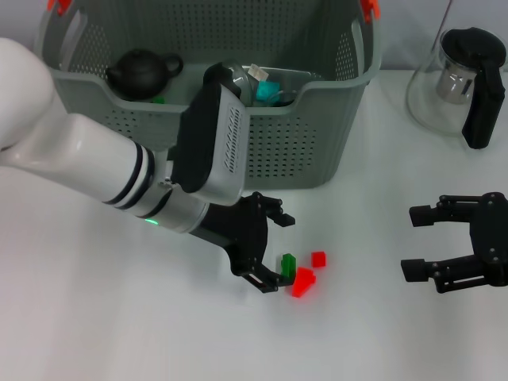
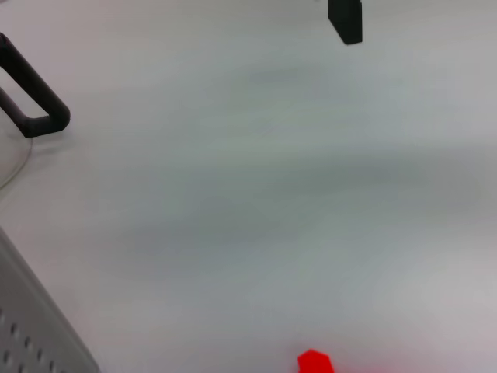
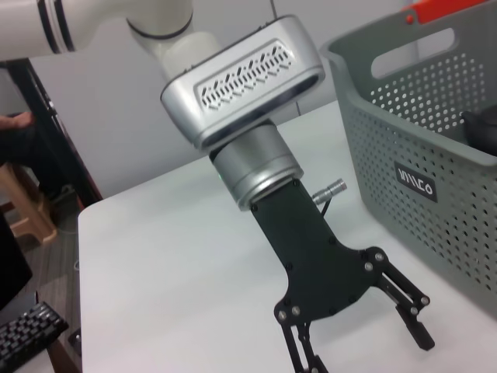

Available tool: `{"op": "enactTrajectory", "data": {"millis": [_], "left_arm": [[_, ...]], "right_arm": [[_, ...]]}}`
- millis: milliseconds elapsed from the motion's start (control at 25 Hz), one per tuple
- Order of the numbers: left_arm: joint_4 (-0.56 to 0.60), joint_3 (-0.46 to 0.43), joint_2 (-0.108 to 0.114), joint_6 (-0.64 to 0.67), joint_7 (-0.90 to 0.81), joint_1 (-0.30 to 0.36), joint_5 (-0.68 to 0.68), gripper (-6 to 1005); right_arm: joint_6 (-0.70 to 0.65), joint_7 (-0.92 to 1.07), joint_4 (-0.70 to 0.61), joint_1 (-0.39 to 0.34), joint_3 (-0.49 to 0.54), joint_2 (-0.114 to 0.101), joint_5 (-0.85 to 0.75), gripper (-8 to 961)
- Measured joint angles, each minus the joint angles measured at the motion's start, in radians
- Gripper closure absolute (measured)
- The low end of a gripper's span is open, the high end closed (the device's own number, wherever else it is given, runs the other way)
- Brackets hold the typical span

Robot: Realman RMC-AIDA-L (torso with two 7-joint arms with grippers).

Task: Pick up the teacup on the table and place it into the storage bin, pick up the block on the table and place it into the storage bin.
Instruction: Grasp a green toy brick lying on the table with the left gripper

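Three small blocks lie on the white table in the head view: a green block [image 1: 288,263], a red block [image 1: 318,259] and a larger red block [image 1: 302,281]. My left gripper [image 1: 276,250] is open and low over the table, with the green block just off its nearer fingertip. It also shows open in the right wrist view [image 3: 365,351]. The grey perforated storage bin [image 1: 302,143] stands behind it, with its black label [image 3: 413,183]. No teacup shows on the table. My right gripper [image 1: 444,246] is open and empty at the right.
A dark teapot [image 1: 143,73] and a teal item [image 1: 266,90] lie in the bin. A glass pitcher with a black handle [image 1: 468,79] stands at the back right. In the left wrist view a red block [image 2: 314,362] and the bin's corner [image 2: 31,326] show.
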Motion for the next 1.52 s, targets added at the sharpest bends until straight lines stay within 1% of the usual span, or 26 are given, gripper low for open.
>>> {"op": "enactTrajectory", "data": {"millis": [160,360,760,1000,1360,1520], "left_arm": [[-0.029,0.02,0.0,-0.03,-0.002,-0.012,-0.002,79],[-0.059,0.022,0.0,-0.047,-0.003,-0.024,-0.004,79],[-0.094,0.024,-0.004,-0.081,-0.005,-0.024,-0.006,79],[-0.113,0.037,-0.006,-0.109,-0.005,-0.025,-0.009,80],[-0.118,0.051,-0.007,-0.113,-0.006,-0.032,-0.025,80],[-0.118,0.051,-0.007,-0.113,-0.006,-0.033,-0.026,131]], "right_arm": [[0.006,-0.004,0.014,0.0,0.001,-0.001,0.002,8],[0.009,-0.008,0.015,0.005,0.001,0.001,0.004,8],[0.009,-0.011,0.029,0.016,0.001,0.0,0.001,9],[0.009,-0.011,0.029,0.016,-0.003,0.002,0.0,9],[0.011,-0.012,0.041,0.023,0.001,0.001,0.0,9],[0.015,-0.012,0.041,0.023,0.001,0.001,0.0,9]]}}
